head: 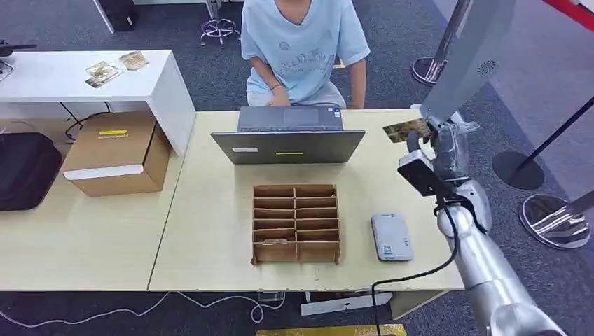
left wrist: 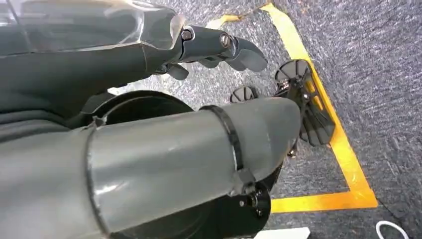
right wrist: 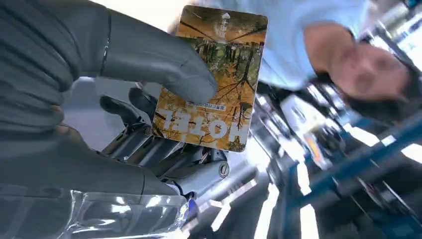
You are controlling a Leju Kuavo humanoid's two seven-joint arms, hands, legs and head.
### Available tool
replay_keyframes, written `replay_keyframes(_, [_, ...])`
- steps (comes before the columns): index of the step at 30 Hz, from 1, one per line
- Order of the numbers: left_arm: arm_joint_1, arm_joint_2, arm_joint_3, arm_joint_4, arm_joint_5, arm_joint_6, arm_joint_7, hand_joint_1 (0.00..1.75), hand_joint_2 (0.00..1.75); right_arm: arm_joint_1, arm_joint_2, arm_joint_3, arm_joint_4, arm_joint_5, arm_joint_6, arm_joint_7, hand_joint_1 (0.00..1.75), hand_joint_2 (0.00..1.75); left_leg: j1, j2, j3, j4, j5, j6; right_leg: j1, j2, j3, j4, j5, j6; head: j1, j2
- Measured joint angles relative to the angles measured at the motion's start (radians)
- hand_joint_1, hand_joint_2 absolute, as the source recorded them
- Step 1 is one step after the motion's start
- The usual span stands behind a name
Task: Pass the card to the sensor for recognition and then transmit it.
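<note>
My right hand (head: 443,142) is raised over the table's far right corner and pinches a hotel card (head: 406,129) with an autumn-tree print. In the right wrist view the thumb (right wrist: 164,64) presses the card (right wrist: 224,64) against the fingers behind it. The grey card sensor (head: 391,236) lies flat on the table, nearer to me than the hand and to the right of the cardboard organiser (head: 296,222). A person in a light blue shirt (head: 302,42) sits across the table behind an open laptop (head: 288,137). My left hand (left wrist: 219,47) hangs over the floor, fingers loosely extended, holding nothing.
One card lies in a near-left slot of the organiser (head: 274,242). A cardboard box (head: 118,152) stands on the left table, and a white desk (head: 84,75) with several cards is behind it. Stanchion bases (head: 557,220) stand on the floor at right. Yellow floor tape (left wrist: 343,149) runs under my left hand.
</note>
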Motion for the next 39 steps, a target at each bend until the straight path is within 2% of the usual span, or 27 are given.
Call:
replay_keyframes(1, [0.000, 0.000, 0.000, 0.000, -0.002, 0.000, 0.000, 0.00, 0.00, -0.027, 0.008, 0.010, 0.000, 0.021, -0.033, 0.003, 1.75, 1.75, 0.000, 0.000, 0.000, 0.000, 0.000, 0.000, 0.000, 0.000, 0.000, 0.000, 0.000, 0.000, 0.000, 0.000])
replay_keyframes(6, [0.000, -0.001, -0.003, 0.000, -0.006, 0.003, -0.002, 0.00, 0.00, -0.106, 0.043, 0.039, -0.002, 0.078, -0.098, 0.012, 1.75, 1.75, 0.000, 0.000, 0.000, 0.000, 0.000, 0.000, 0.000, 0.000, 0.000, 0.000, 0.000, 0.000, 0.000, 0.000])
replay_keyframes(15, [0.000, -0.001, -0.015, 0.000, -0.010, 0.003, -0.002, 0.00, 0.00, -0.171, 0.086, 0.080, -0.001, 0.112, -0.109, 0.022, 1.75, 1.75, 0.000, -0.001, -0.001, 0.000, 0.000, 0.000, 0.000, -0.001, 0.000, 0.000, 0.000, 0.000, 0.000, 0.000])
replay_keyframes(17, [0.000, -0.001, -0.015, 0.000, -0.012, 0.006, -0.002, 0.00, 0.00, -0.180, 0.091, 0.089, 0.001, 0.146, -0.116, 0.026, 1.75, 1.75, 0.000, -0.001, -0.001, 0.000, 0.000, 0.000, 0.000, -0.001, 0.000, 0.000, 0.000, 0.000, 0.001, 0.000])
replay_keyframes(19, [0.000, 0.000, -0.016, 0.000, -0.017, 0.018, 0.000, 0.00, 0.00, -0.219, 0.105, 0.115, 0.019, 0.234, -0.117, 0.067, 1.75, 1.75, 0.000, 0.001, -0.001, 0.000, 0.000, 0.000, 0.000, 0.001, -0.001, 0.000, 0.000, 0.000, 0.000, 0.000])
replay_keyframes(22, [-0.004, 0.002, -0.018, 0.000, -0.025, 0.024, 0.005, 0.00, 0.00, -0.306, 0.145, 0.160, 0.083, 0.343, -0.081, 0.136, 1.75, 1.75, 0.000, 0.003, 0.000, 0.000, 0.001, -0.001, 0.000, 0.004, -0.001, 0.001, 0.002, -0.002, 0.000, 0.000])
replay_keyframes(24, [-0.009, 0.002, -0.025, 0.000, -0.036, 0.038, 0.017, 0.00, 0.00, -0.379, 0.195, 0.196, 0.164, 0.408, -0.032, 0.186, 1.75, 1.75, 0.001, 0.003, -0.001, 0.000, 0.002, -0.002, 0.000, 0.004, -0.002, 0.002, 0.002, -0.002, 0.001, 0.000])
replay_keyframes(31, [-0.015, 0.001, -0.042, 0.000, -0.056, 0.073, 0.041, 0.00, 0.00, -0.539, 0.338, 0.274, 0.409, 0.493, 0.045, 0.289, 1.75, 1.75, 0.002, 0.002, -0.001, 0.000, 0.003, -0.004, 0.001, 0.003, -0.003, 0.003, 0.002, -0.002, 0.001, 0.000])
replay_keyframes(34, [-0.016, 0.000, -0.044, 0.000, -0.058, 0.080, 0.041, 0.00, 0.00, -0.570, 0.374, 0.291, 0.474, 0.505, 0.066, 0.319, 1.75, 1.75, 0.002, 0.002, -0.001, 0.000, 0.003, -0.004, 0.001, 0.003, -0.003, 0.003, 0.002, -0.002, 0.000, 0.000])
replay_keyframes(39, [-0.017, 0.000, -0.048, 0.000, -0.057, 0.087, 0.043, 0.00, 0.00, -0.611, 0.404, 0.305, 0.546, 0.512, 0.076, 0.338, 1.75, 1.75, 0.001, 0.002, -0.001, 0.000, 0.003, -0.004, 0.001, 0.003, -0.003, 0.002, 0.002, -0.002, 0.000, 0.000])
